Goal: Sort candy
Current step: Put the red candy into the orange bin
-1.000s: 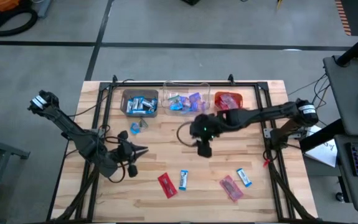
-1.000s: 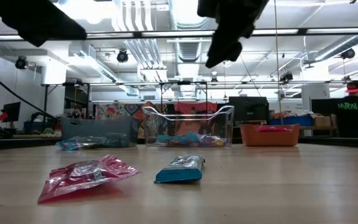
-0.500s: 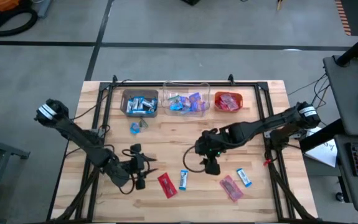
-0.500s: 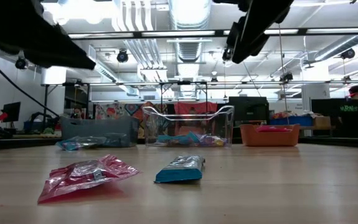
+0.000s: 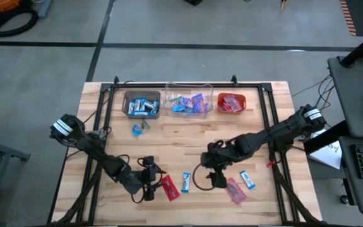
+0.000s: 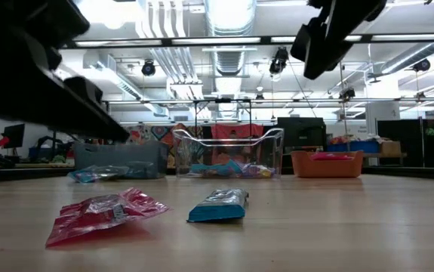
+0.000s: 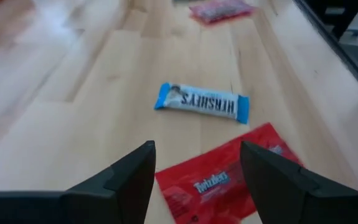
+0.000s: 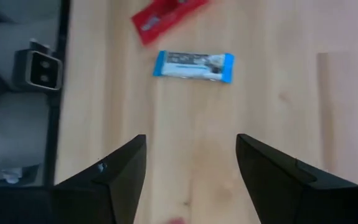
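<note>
Candy lies loose on the wooden table near its front edge. A red piece [image 5: 168, 187] and a blue-and-white bar [image 5: 186, 181] lie side by side, and a second red piece [image 5: 233, 189] and blue bar [image 5: 247, 180] lie to their right. My left gripper [image 5: 151, 183] is open just left of the first red piece [image 7: 228, 180], whose near end shows between its fingers, untouched. My right gripper [image 5: 216, 180] is open above bare wood between the two pairs. Its wrist view shows the blue bar [image 8: 193, 65] ahead.
Three bins stand in a row at the far edge: a grey one [image 5: 142, 105] with blue candy, a clear one [image 5: 189, 103] with mixed candy, an orange one [image 5: 232, 102] with red. One blue piece [image 5: 138, 129] lies loose before the grey bin. Black frame rails run along the table's sides.
My left gripper has moved toward the near edge and rightward, up to the red candy, and its fingers have spread. My right gripper has come from near the bins toward the near edge, ending between the two candy pairs. No candy has moved.
</note>
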`<move>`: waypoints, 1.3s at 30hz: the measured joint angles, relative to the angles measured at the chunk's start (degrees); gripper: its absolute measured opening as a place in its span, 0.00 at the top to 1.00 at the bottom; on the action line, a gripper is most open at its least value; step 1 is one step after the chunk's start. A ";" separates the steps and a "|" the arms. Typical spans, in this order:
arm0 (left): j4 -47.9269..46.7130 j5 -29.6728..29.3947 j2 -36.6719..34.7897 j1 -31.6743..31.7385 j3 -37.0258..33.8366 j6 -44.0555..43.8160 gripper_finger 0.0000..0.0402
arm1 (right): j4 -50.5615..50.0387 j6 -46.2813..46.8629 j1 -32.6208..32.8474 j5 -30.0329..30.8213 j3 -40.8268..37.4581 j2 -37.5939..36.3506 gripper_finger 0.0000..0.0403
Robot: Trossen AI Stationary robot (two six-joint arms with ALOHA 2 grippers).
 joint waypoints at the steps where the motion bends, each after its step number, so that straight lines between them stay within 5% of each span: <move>1: 0.66 0.69 0.95 0.29 0.00 0.02 0.46 | 1.22 0.38 0.55 -0.01 -0.52 0.00 0.41; 25: 4.48 5.73 10.38 2.86 0.22 -3.67 0.48 | 16.72 7.33 4.64 4.98 -12.44 0.07 0.39; 29: 4.34 5.84 11.24 2.82 0.22 -3.65 0.56 | 19.75 6.72 4.66 5.37 -12.80 0.25 0.39; 37: 4.35 5.74 11.56 2.77 0.22 -2.35 0.95 | 27.87 1.72 4.64 10.16 -13.16 3.17 0.42; 39: 4.36 5.00 11.55 2.77 0.17 -2.22 0.98 | 30.46 0.37 4.64 13.03 -13.16 4.59 0.42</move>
